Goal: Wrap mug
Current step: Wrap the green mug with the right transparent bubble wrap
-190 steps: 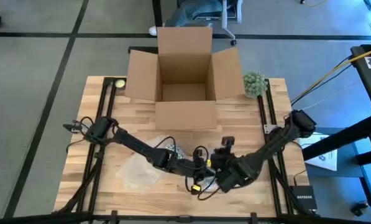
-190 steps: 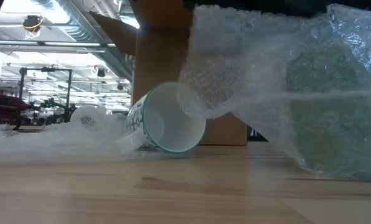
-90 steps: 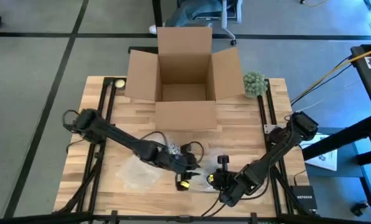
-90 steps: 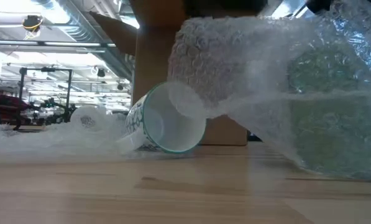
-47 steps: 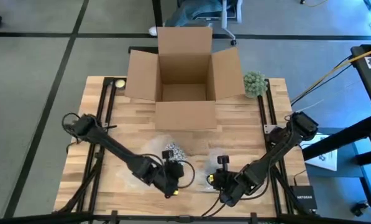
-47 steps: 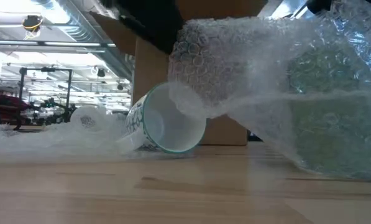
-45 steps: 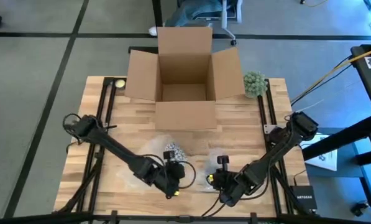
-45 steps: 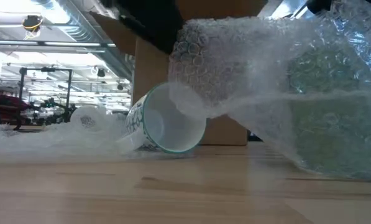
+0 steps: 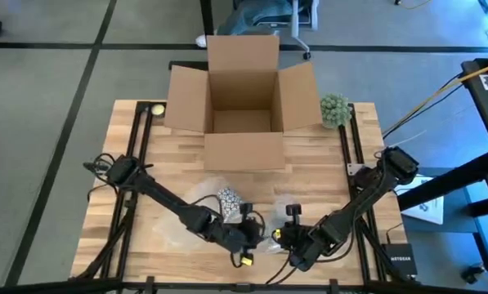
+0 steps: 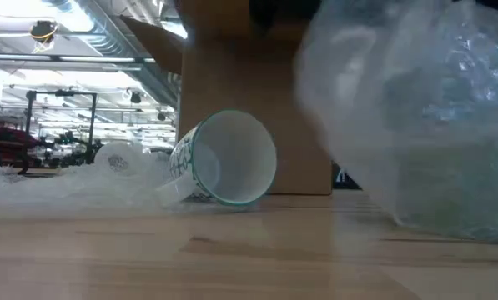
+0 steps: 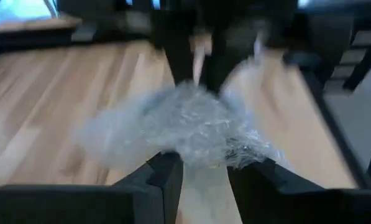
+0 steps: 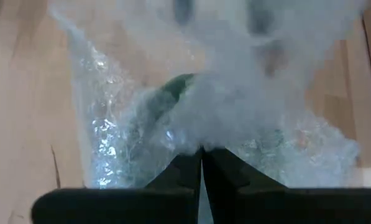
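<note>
Mug [image 10: 222,159] lies on its side on the table [image 9: 325,163], unwrapped, before the cardboard box [image 9: 242,94]. Right gripper [image 12: 202,163] pinches bubble wrap [image 12: 173,112]. Left gripper [image 11: 204,171] apparently spread, wrap between its 2 fingers.

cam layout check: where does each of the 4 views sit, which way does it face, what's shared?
High: overhead, angled down on table, both arms.
Low: table height, facing mug and cardboard box.
Left wrist: past its own fingers, bubble wrap.
Right wrist: past its shut fingers, wrap.
Shared: the bubble wrap.
</note>
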You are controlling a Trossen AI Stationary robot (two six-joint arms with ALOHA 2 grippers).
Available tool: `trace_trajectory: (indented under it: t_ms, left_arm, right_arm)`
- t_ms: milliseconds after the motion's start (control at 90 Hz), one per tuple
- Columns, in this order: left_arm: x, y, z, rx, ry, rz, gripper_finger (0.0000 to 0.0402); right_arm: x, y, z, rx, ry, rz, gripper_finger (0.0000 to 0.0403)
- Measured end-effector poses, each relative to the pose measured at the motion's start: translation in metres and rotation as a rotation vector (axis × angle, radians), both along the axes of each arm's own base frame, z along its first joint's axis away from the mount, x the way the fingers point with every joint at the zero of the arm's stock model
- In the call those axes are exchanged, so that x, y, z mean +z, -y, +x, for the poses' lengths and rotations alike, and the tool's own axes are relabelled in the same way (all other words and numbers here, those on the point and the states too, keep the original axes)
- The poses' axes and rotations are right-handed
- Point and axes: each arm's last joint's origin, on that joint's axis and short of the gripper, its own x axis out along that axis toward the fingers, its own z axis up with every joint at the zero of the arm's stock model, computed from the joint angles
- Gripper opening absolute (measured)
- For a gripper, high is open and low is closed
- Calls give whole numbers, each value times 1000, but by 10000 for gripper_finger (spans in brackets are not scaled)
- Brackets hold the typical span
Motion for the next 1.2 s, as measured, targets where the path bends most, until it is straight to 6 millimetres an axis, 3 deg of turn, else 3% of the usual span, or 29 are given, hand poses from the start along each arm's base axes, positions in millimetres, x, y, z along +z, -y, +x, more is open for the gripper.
trace_trajectory:
  t_ms: [122, 478, 633, 856, 967, 1089, 1200]
  left_arm:
    - [-15, -5, 10, -8, 9, -27, 103]
    - [-14, -8, 9, -11, -22, -8, 103]
    - [-12, -9, 9, 5, -18, -19, 103]
    - [-14, -12, 10, -9, -38, -36, 103]
    - [-15, -12, 10, -12, -40, -34, 103]
    - [-19, -12, 12, -36, -46, -60, 103]
    - [-31, -12, 17, -71, -57, -101, 103]
  right_arm:
    - [1, -2, 2, -2, 30, 15, 1]
    - [-8, 11, 30, -36, 65, 55, 1]
    - [8, 16, 32, -4, -16, 32, 1]
    - [53, 12, 24, -5, -115, 59, 1]
    - [65, 4, 9, -34, -190, 89, 1]
    - [60, -7, -12, -91, -236, 66, 1]
    - [37, -9, -29, -168, -245, 15, 1]
